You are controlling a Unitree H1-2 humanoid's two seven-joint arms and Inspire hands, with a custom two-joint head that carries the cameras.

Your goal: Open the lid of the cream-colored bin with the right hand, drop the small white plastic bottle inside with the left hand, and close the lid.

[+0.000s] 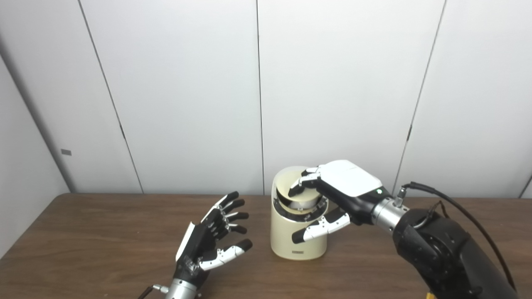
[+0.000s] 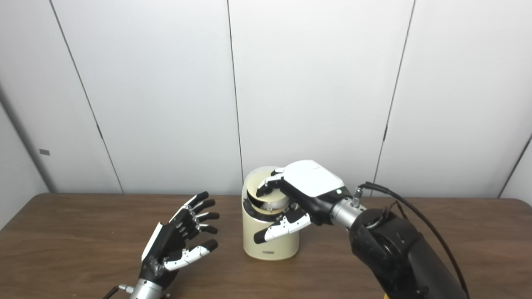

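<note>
The cream-colored bin [image 1: 291, 238] stands upright on the table at the middle. Its round lid [image 1: 286, 182] is tilted up and open. My right hand [image 1: 345, 182] reaches over the bin from the right, fingers curled on the lid's edge and thumb stretched in front of the bin's body. A pale rounded thing [image 1: 302, 203], possibly the small white bottle, shows inside the opening. My left hand [image 1: 212, 241] is to the left of the bin, apart from it, open and empty with fingers spread.
The brown wooden table [image 1: 83, 232] runs across the view, with white wall panels close behind the bin. A black cable [image 1: 457, 207] loops over my right forearm. Nothing else lies on the table.
</note>
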